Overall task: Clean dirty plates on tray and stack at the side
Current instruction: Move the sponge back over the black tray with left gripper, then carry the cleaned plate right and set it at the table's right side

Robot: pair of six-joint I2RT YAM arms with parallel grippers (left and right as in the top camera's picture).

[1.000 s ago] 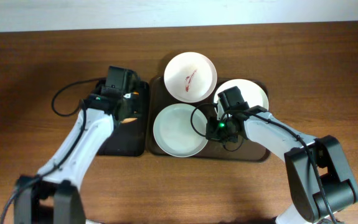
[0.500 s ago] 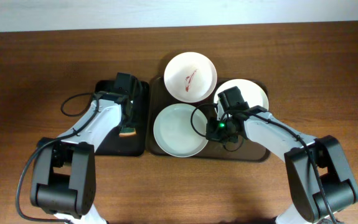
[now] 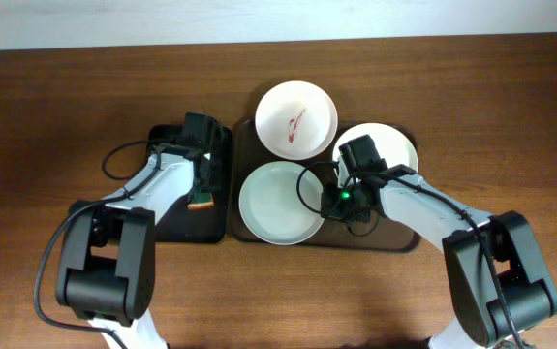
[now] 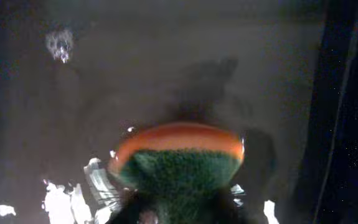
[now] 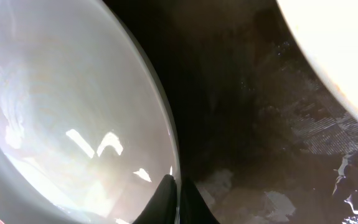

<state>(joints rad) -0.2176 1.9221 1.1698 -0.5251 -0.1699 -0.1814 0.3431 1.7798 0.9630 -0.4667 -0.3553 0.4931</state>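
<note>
Three white plates lie on or by the dark brown tray [image 3: 394,237]. The far plate [image 3: 295,118] has a red-brown streak and overhangs the tray's far rim. The right plate [image 3: 389,143] and the near plate [image 3: 273,204] look plain white. My right gripper [image 3: 340,200] is shut on the near plate's right rim; in the right wrist view the fingers [image 5: 177,194] pinch that rim [image 5: 73,124]. My left gripper [image 3: 201,192] is shut on an orange-and-green sponge [image 3: 201,205], low over the black tray [image 3: 173,229]. The sponge [image 4: 179,158] shows in the lower middle of the left wrist view.
The narrow black tray lies to the left of the brown tray and touches it. Wet smears shine on the brown tray floor [image 5: 272,155] and on the black tray [image 4: 60,199]. The right plate's edge [image 5: 340,56] shows in the right wrist view. Brown wood tabletop [image 3: 510,116] surrounds both trays.
My left arm has brought the sponge down over the black tray. The right arm and the plates have not moved.
</note>
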